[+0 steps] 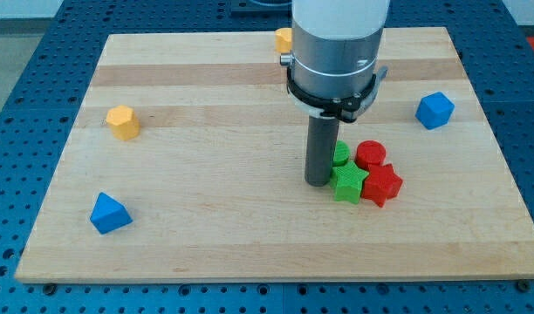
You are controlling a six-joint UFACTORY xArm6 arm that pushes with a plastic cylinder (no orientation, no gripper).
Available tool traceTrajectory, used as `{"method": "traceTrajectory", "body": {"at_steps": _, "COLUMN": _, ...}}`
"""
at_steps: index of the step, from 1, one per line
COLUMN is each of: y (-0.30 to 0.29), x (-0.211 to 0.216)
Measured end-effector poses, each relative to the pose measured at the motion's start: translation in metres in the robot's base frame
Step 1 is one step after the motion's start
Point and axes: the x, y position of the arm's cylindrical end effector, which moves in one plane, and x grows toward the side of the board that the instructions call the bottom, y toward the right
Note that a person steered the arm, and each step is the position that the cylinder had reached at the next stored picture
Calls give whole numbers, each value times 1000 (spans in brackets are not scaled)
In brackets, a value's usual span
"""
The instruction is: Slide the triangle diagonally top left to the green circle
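My tip (318, 181) sits touching green star (347, 184) w/ green circle (340, 153) just behind, no pincer on this rig, blue triangle (108, 214) well apart at tabletop (223, 235) bottom-left, risk: leaving drags the cluster, shifting the target.

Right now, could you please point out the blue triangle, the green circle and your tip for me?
blue triangle (109, 214): camera view, its front face.
green circle (340, 154): camera view, the visible edge beside the rod.
my tip (317, 181): camera view, the rod's very end, left of the green star.
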Motion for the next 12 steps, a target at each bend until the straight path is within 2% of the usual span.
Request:
{"method": "traceTrajectory", "body": {"at_steps": 1, "y": -3, "x": 0}}
{"method": "traceTrajectory", "body": {"at_steps": 2, "y": -45, "x": -1}}
{"method": "traceTrajectory", "body": {"at_steps": 4, "y": -55, "x": -1}}
{"method": "traceTrajectory", "body": {"at_steps": 6, "y": -104, "x": -1}}
{"method": "traceTrajectory", "body": {"at_steps": 10, "y": -143, "x": -1}}
{"method": "traceTrajectory", "body": {"at_steps": 12, "y": -142, "x": 47}}
